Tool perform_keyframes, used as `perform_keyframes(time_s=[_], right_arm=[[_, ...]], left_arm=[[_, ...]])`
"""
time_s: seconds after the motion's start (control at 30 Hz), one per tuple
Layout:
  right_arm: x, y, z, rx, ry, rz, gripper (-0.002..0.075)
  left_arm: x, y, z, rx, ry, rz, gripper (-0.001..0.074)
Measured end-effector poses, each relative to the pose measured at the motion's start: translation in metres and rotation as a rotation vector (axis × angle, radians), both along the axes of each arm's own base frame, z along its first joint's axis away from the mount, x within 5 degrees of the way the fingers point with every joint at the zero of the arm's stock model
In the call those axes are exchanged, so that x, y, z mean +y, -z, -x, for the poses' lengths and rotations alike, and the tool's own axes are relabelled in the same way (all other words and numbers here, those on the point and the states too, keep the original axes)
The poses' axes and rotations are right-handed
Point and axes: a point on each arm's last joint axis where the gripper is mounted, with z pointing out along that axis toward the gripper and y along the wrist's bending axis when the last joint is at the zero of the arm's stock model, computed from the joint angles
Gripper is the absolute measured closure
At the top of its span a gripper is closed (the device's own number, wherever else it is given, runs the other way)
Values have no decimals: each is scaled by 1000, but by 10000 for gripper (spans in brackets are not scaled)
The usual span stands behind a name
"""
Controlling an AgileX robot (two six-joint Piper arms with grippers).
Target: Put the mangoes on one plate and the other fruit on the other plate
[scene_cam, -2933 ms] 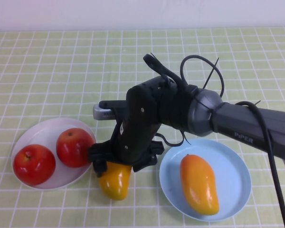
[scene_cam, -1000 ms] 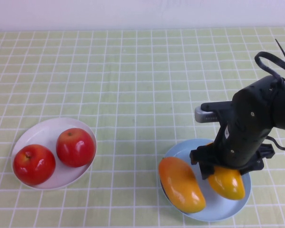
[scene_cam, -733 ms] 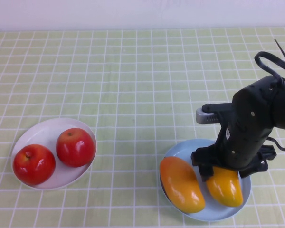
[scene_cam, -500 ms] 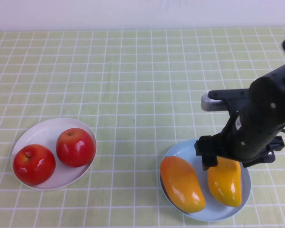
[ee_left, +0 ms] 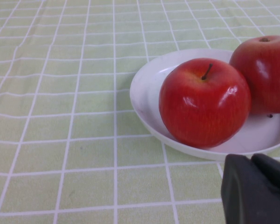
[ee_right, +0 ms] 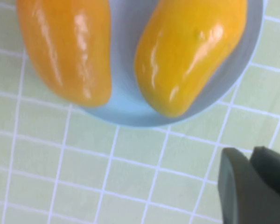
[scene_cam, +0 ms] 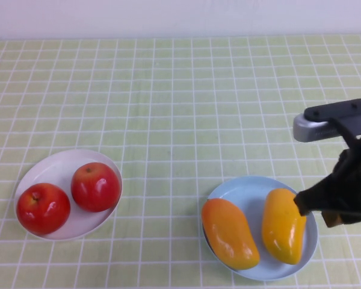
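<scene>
Glossy orange mangoes (scene_cam: 230, 233) (scene_cam: 283, 226) lie side by side on the round light blue plate (scene_cam: 246, 191). Beside this plate hangs the right gripper (scene_cam: 331, 206), holding nothing; whether it is open I cannot tell. Well apart, two round red apples (scene_cam: 95, 186) (scene_cam: 43, 208) sit on the round white plate (scene_cam: 54, 169).

Left wrist view: the left gripper (ee_left: 254, 189) is near the white plate (ee_left: 149, 84), fingers together, empty.

Right wrist view: both mangoes (ee_right: 65, 46) (ee_right: 189, 51) rest on the blue plate (ee_right: 126, 109).

We see two glossy orange-yellow mangoes (scene_cam: 230, 233) (scene_cam: 283, 225) lying side by side on the light blue plate (scene_cam: 248, 188), near our right side of the bench. Two shiny red apples (scene_cam: 43, 208) (scene_cam: 95, 186) with small stems sit touching each other on the white plate (scene_cam: 55, 164), well apart on our left.

The right pincer (scene_cam: 334, 201) hangs just beside the blue plate's outer edge; the left pincer (ee_left: 254, 189) sits near the white plate.
</scene>
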Motion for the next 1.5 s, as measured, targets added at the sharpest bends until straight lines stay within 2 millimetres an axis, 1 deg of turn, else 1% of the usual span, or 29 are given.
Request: perform_keyframes(time_s=[0.13, 0.3, 0.37, 0.47, 0.63, 0.73, 0.77, 0.83, 0.93, 1.03, 1.13, 1.2, 1.33, 1.4, 1.5], right_arm=[[-7, -16, 17, -53, -86, -55, 731], [-17, -38, 39, -115, -202, -106, 739], [-21, -43, 45, -147, -247, -107, 739], [-25, -42, 48, -207, -279, -101, 740], [-29, -32, 46, -329, -285, -104, 741], [-36, -19, 45, -458, -270, -123, 741], [-42, -15, 45, -501, -246, -134, 741], [-55, -1, 46, -593, -184, -158, 741], [-82, 22, 54, -736, -52, -178, 741], [-105, 49, 72, -894, 59, -179, 741], [-121, 72, 93, -1016, 145, -167, 741], [-128, 86, 107, -1084, 189, -155, 741], [-134, 107, 127, -1182, 248, -149, 741], [-136, 110, 133, -1232, 259, -149, 741], [-136, 107, 141, -1315, 269, -167, 741]], left_arm=[[0, 0, 0, 0, 0, 0, 736], [0, 0, 0, 0, 0, 0, 736], [0, 0, 0, 0, 0, 0, 736], [0, 0, 0, 0, 0, 0, 736], [0, 0, 0, 0, 0, 0, 736], [0, 0, 0, 0, 0, 0, 736], [0, 0, 0, 0, 0, 0, 736], [0, 0, 0, 0, 0, 0, 736], [0, 0, 0, 0, 0, -2, 736], [0, 0, 0, 0, 0, -2, 736], [0, 0, 0, 0, 0, -2, 736], [0, 0, 0, 0, 0, -2, 736], [0, 0, 0, 0, 0, -2, 736], [0, 0, 0, 0, 0, -2, 736], [0, 0, 0, 0, 0, -2, 736]])
